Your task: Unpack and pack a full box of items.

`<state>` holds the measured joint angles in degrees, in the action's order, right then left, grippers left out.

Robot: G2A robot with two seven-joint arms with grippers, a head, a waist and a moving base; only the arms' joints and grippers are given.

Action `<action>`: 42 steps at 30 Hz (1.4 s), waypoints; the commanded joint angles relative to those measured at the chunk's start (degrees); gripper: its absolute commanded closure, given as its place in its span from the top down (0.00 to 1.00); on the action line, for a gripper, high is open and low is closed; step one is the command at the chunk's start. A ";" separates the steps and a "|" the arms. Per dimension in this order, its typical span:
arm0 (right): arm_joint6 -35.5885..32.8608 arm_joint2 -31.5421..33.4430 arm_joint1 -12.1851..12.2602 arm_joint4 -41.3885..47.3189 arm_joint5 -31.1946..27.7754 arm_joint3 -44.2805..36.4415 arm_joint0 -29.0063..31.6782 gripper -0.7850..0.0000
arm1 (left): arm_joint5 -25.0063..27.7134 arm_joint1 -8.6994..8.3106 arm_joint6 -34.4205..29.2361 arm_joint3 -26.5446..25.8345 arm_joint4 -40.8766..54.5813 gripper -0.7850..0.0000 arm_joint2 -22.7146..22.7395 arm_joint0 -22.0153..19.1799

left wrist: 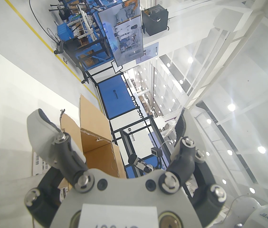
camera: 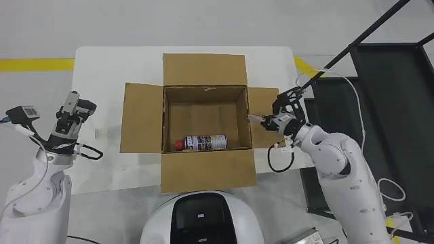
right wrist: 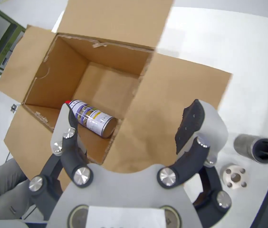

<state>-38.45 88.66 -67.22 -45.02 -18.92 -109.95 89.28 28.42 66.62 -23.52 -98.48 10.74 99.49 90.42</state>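
Note:
An open cardboard box (camera: 205,85) stands in the middle of the white table (camera: 108,74) with all its flaps folded out. A single spray can (camera: 201,142) with a red cap lies on its side on the box floor against the near wall; in the right wrist view the spray can (right wrist: 93,118) sits just past one finger. My right gripper (camera: 263,120) hovers open and empty over the box's right flap (right wrist: 172,91), at the box's edge. My left gripper (camera: 79,104) stands open and empty over the table's left edge, tilted up, with the box (left wrist: 93,129) beyond its fingers.
A metal cylinder (right wrist: 255,148) and a small round flange (right wrist: 235,178) lie on the table close by the right gripper. A dark metal rack (camera: 393,88) stands just right of the table. Bare tabletop lies left of and behind the box.

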 commanded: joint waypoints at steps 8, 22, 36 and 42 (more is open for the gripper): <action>-0.70 -7.31 -0.22 -4.40 0.15 -1.14 -1.99 1.00 | 0.00 0.00 0.00 0.00 0.00 1.00 0.00 0.00; -0.70 -7.31 -0.22 -4.40 0.15 -1.14 -1.99 1.00 | 0.00 0.00 0.00 0.00 0.00 1.00 0.00 0.00; -12.40 -22.94 -1.13 -13.24 -5.46 1.90 -16.53 1.00 | 0.00 0.00 0.00 0.00 0.00 1.00 0.00 0.00; -17.18 -31.60 -2.29 -14.22 -11.40 10.35 -25.71 1.00 | 0.00 0.00 0.00 0.00 0.00 1.00 0.00 0.00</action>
<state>-55.12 58.04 -69.35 -59.50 -29.92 -101.07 64.88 28.42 66.62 -23.52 -98.48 10.74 99.49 90.42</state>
